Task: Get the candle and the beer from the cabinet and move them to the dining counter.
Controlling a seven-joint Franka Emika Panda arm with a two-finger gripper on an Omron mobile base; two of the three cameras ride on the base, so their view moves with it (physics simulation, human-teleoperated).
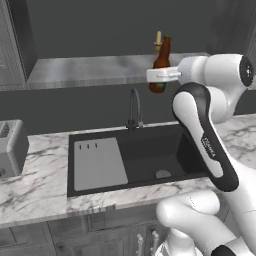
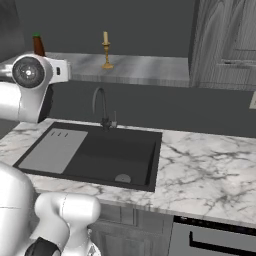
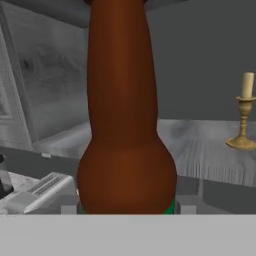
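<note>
Beer lifted at the shelf edge, candle left standing

Beer [image 1: 160,65] hangs just out from the front edge of the cabinet [image 1: 90,67] shelf, above the black sink [image 1: 140,155], with the gripper [image 1: 161,76] clamped on its lower body; the jaws sit partly spread around the brown glass. Open air lies below the bottle down to the sink basin, and the tall faucet [image 1: 134,107] rises a little to its left. Candle [image 2: 106,50] stands upright on the grey marbled shelf, well back from the edge and apart from the bottle.

In the hand view the bottle's smooth brown body blocks most of the scene, its top cut off, and the fingertips just show on either side of it. From the left the candle peeks out just behind the bottle's neck. A toaster [image 1: 11,147] sits on the veined marble counter [image 1: 35,185] by the sink.
</note>
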